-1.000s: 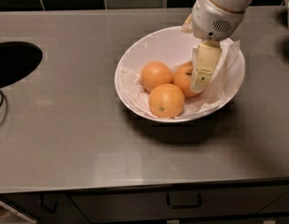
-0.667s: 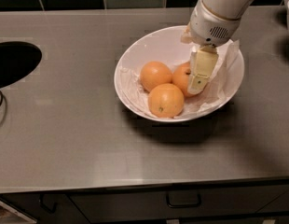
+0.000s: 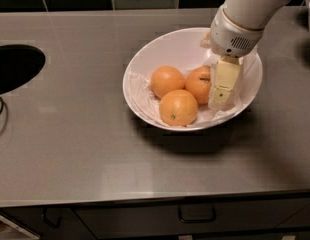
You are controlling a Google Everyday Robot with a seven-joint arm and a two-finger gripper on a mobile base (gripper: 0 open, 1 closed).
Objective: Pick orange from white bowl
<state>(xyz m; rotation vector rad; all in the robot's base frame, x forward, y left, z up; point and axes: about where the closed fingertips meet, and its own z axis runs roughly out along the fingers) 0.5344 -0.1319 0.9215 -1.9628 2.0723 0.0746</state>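
Item: orange (image 3: 199, 84), dark stem scar, in white bowl (image 3: 177, 46) on worktop (image 3: 70, 134), right of two other oranges (image 3: 166, 81).
Gripper (image 3: 221, 100): hangs inside bowl, just right of the orange; jaws are apart.
Step, as judged: approach for grasp.
Next: straddle fruit, clamp, lift.
Writing: none legible.

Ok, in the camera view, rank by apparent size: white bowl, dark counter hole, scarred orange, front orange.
1. white bowl
2. dark hole, cropped at the edge
3. front orange and scarred orange look alike; the pincer, down in the bowl, partly covers the latter
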